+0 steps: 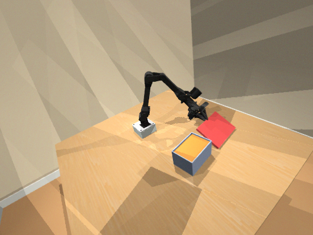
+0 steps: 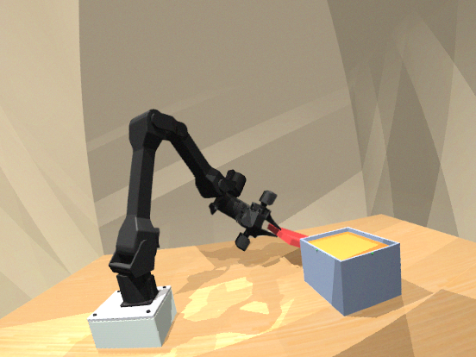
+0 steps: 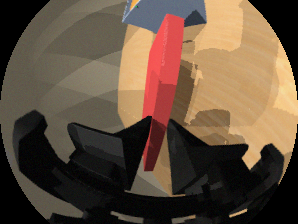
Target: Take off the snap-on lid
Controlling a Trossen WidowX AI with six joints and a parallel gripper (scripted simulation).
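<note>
Between the tips of the claw [image 2: 268, 228] sits one edge of the red lid [image 1: 216, 129], clamped tight. From that pinch the lid runs straight away from the wrist, its far end dipping toward the bench [image 1: 119, 181] and reaching just beside the blue storage box [image 1: 193, 154], which stands open. Whether that far edge already touches the wood cannot be told. Judging by this tilt, lowering the gripped edge is what laying it flat needs.

table [image 1: 113, 176]: wood-grain, matt | lid [image 1: 216, 129]: smooth red | box [image 1: 195, 162]: matt blue-grey
</note>
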